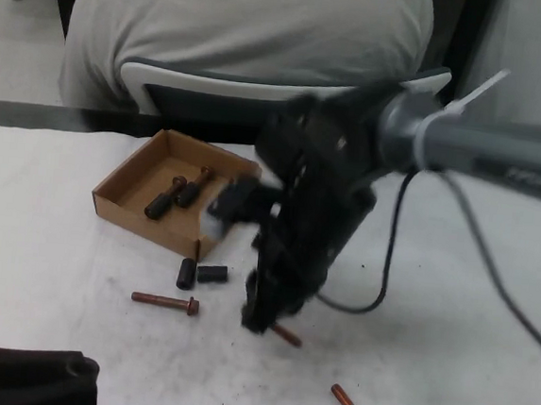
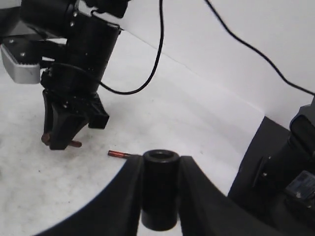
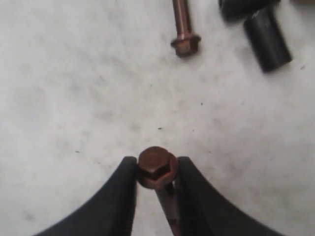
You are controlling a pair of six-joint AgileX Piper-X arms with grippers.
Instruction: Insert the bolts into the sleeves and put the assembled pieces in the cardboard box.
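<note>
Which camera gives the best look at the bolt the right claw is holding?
The right wrist view: the bolt sits up close, its hex head clamped in the right claw. In the high view its tip pokes out below the claw; in the left wrist view it is small and distant, ends showing beside that claw.

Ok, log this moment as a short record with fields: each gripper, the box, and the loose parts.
left gripper: shut on a black sleeve
right gripper: shut on a copper bolt, low over the bench
cardboard box: two assembled pieces inside
loose sleeves: two, on the bench just in front of the box
loose bolts: two, lying flat, one near the sleeves, one nearer the front edge
</note>
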